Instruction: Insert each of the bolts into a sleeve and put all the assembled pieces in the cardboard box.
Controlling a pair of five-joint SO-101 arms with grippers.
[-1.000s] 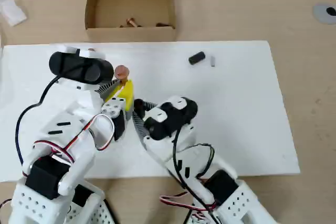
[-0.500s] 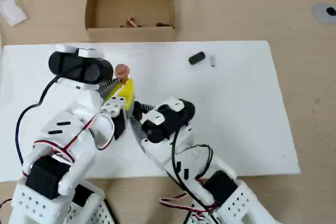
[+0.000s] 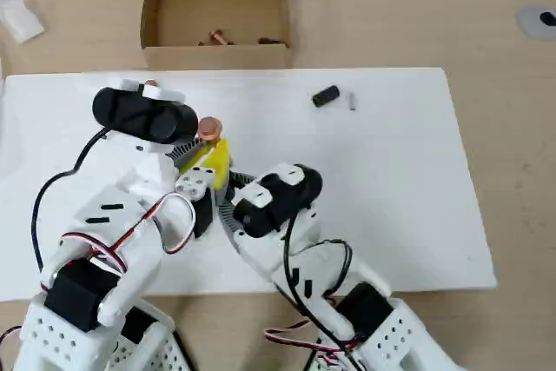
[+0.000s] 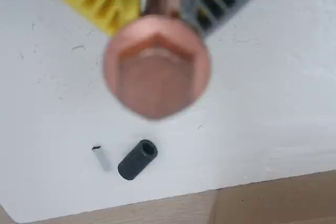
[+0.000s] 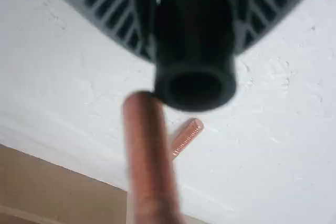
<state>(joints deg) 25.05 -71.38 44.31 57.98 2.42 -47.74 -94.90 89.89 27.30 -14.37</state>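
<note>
My left gripper (image 3: 207, 142) is shut on a copper bolt (image 3: 208, 127), whose hex head (image 4: 157, 65) faces the left wrist camera from between the yellow and grey fingers. Close beside it, my right gripper (image 3: 228, 190) is shut on a black sleeve (image 5: 195, 56). The bolt's shaft (image 5: 149, 161) ends just beside the sleeve's open mouth, not inside it. A second black sleeve (image 3: 325, 96) lies loose on the white mat farther right. Another bolt (image 5: 185, 137) lies flat on the mat. The cardboard box (image 3: 156, 15) stands beyond the mat with copper pieces (image 3: 217, 38) inside.
A small grey piece (image 3: 352, 102) lies next to the loose sleeve (image 4: 137, 159). The white mat (image 3: 400, 197) covers the wooden table, with bare space on its right half. A white object (image 3: 19, 16) sits at the far left of the table.
My left gripper has shifted slightly right and toward the near edge with the bolt. My right gripper has edged left with the sleeve, so the two now stand closer.
</note>
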